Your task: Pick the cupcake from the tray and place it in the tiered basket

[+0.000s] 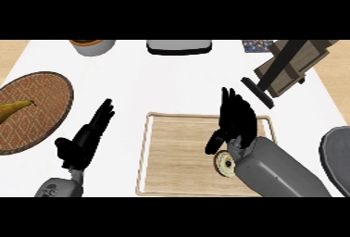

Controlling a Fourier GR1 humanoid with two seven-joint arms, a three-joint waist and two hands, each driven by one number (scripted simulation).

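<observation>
Cupcake [223,165] toward tray's [171,152] near right corner, part hidden by right hand [236,121], fingers [231,102] straight, gripping nothing, likely poised to grasp; left hand [83,138] open, resting beside tray

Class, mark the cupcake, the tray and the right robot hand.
cupcake [222,165]: head view, on its visible top.
tray [174,152]: head view, on bare wood left of the cupcake.
right robot hand [236,121]: head view, on the hand's middle.

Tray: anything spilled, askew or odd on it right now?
Nothing stands out. The tray lies flat and square to the counter, and the cupcake sits on its right part, half hidden by the forearm of the right hand.
</observation>
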